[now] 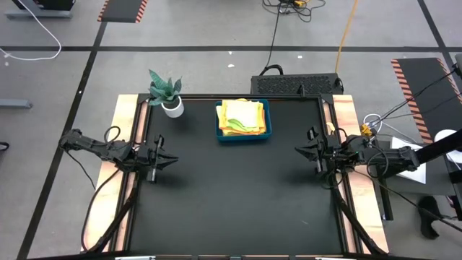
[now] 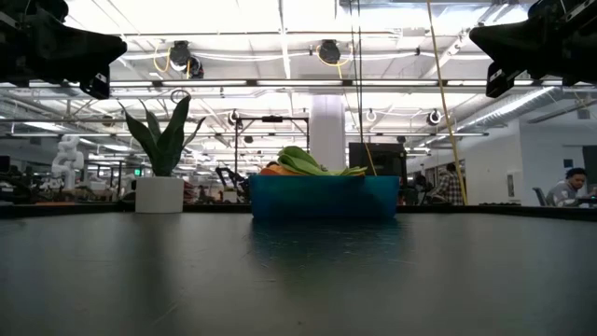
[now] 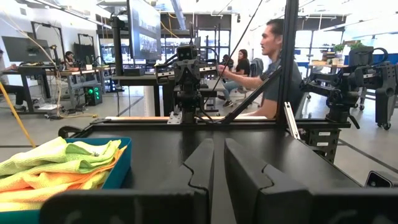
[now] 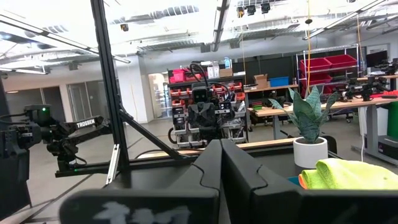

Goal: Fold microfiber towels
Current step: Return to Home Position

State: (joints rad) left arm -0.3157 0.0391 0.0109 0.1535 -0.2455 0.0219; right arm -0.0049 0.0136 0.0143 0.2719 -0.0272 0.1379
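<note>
Black table top [image 1: 238, 195], both arms parked at side edges, well apart. Left arm at left edge; left gripper [image 1: 172, 160] points inward above table, jaws closed on nothing. Right arm at right edge; right gripper [image 1: 299, 150] faces it, jaws likewise closed, empty. Blue tray [image 1: 244, 137] at far centre of table. Microfiber towels [image 1: 242, 115] piled inside tray, lime green on top, yellow and orange beneath, pile rising above rim. Potted plant [image 1: 168, 94], white pot, near tray's left, not touching.
</note>
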